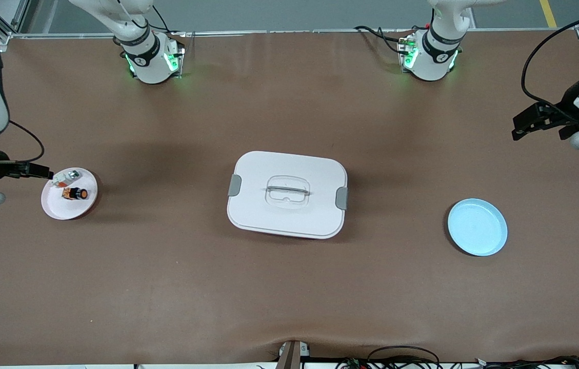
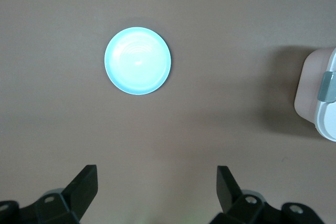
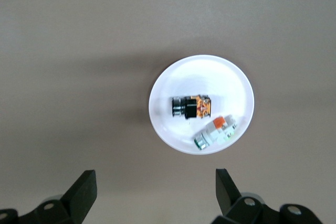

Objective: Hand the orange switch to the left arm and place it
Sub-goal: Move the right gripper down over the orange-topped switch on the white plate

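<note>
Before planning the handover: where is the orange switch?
The orange switch lies on the pink plate at the right arm's end of the table, beside a white-silver part.

Both arms raised, one at each desk end; left end effector (image 2: 155, 192) and right end effector (image 3: 155, 195) open, empty.

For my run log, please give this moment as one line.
orange switch: on pink plate | left gripper: open, waiting | right gripper: open, above plate | box: mid-table

Two plates (image 1: 70, 205) (image 1: 477, 227), one box (image 1: 287, 193), two small parts (image 1: 75, 193) (image 1: 67, 177).
</note>
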